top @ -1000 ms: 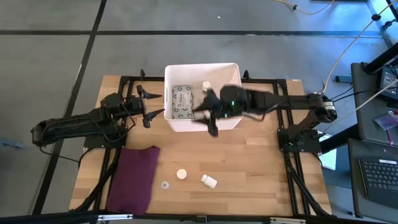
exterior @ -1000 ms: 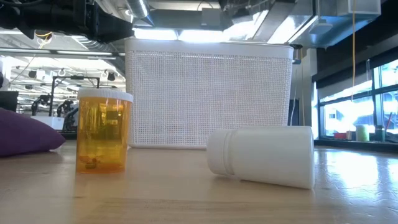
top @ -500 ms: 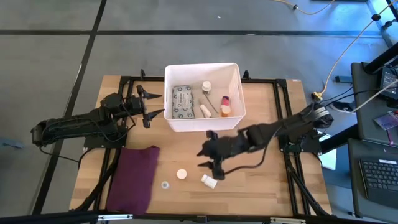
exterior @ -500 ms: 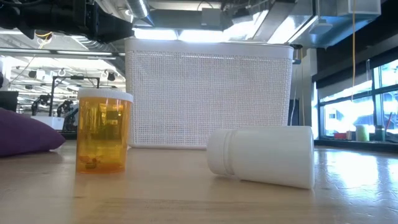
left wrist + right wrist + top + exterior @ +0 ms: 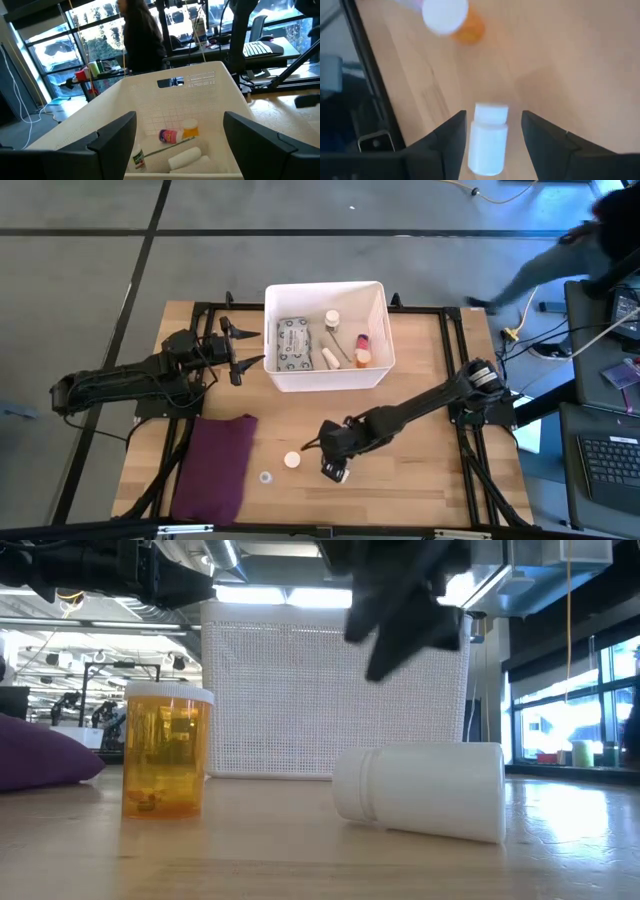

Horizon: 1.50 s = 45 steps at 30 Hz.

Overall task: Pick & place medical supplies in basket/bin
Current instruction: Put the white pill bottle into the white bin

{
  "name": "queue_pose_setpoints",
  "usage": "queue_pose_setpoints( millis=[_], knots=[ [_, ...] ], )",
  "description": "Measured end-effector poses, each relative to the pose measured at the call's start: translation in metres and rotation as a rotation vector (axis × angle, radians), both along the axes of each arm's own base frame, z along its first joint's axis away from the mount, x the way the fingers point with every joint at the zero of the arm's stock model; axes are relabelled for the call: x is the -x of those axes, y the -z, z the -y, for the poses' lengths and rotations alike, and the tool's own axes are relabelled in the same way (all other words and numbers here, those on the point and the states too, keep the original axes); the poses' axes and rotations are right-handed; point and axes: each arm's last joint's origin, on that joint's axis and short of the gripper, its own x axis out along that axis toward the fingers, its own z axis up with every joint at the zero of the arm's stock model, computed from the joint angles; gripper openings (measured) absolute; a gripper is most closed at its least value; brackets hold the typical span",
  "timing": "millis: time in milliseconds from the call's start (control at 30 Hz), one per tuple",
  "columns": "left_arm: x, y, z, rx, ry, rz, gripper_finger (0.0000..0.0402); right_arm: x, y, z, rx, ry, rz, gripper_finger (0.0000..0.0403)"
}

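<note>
A white bottle (image 5: 336, 472) lies on its side on the table, near the front edge. My right gripper (image 5: 333, 459) hangs open just above it and slants down. In the right wrist view its two fingers (image 5: 451, 137) stand on either side of the bottle (image 5: 487, 145) without touching it. In the low view the gripper (image 5: 402, 615) is well clear above the bottle (image 5: 420, 790). An orange pill bottle (image 5: 292, 460) with a white cap stands upright to the left. My left gripper (image 5: 246, 356) waits open at the left wall of the white basket (image 5: 330, 378).
The basket (image 5: 150, 107) holds a grey-green packet (image 5: 293, 342), a white bottle (image 5: 331, 319), a white tube (image 5: 330, 358) and a pink-and-orange bottle (image 5: 361, 350). A maroon cloth (image 5: 215, 465) lies at the front left, with a small clear cap (image 5: 265, 477) beside it. A person stands past the far right corner.
My right gripper has left the space over the basket, swung toward the table's near edge and come down over the lying white bottle. Its wrist rolled and tipped downward on the way. The bottles have not moved.
</note>
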Motion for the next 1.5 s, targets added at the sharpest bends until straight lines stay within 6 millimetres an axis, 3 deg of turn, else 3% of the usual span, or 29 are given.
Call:
queue_pose_setpoints(
  millis=[233, 567, 900, 1033, 1333, 1500],
  knots=[
    [0.000, 0.000, 0.000, 0.000, 0.000, 0.000, 0.0290, -0.005, 0.023, -0.003, 0.011, 0.018, -0.057, 0.0191],
    [0.000, 0.000, 0.000, 0.000, 0.000, 0.000, 0.0290, -0.009, 0.023, 0.005, 0.034, 0.018, -0.047, 0.0199],
    [0.000, 0.000, 0.000, 0.000, 0.000, 0.000, 0.0290, -0.012, 0.022, 0.004, 0.042, -0.033, -0.002, 0.0319],
    [0.000, 0.000, 0.000, 0.000, 0.000, 0.000, 0.0290, -0.012, 0.021, 0.000, 0.026, -0.020, 0.015, 0.0341],
    [0.000, 0.000, 0.000, 0.000, 0.000, 0.000, 0.0290, -0.008, 0.021, -0.011, 0.136, -0.033, 0.054, 0.0331],
    [0.000, 0.000, 0.000, 0.000, 0.000, 0.000, 0.0290, -0.009, 0.033, -0.020, 0.216, -0.092, 0.076, 0.0326]
  ],
)
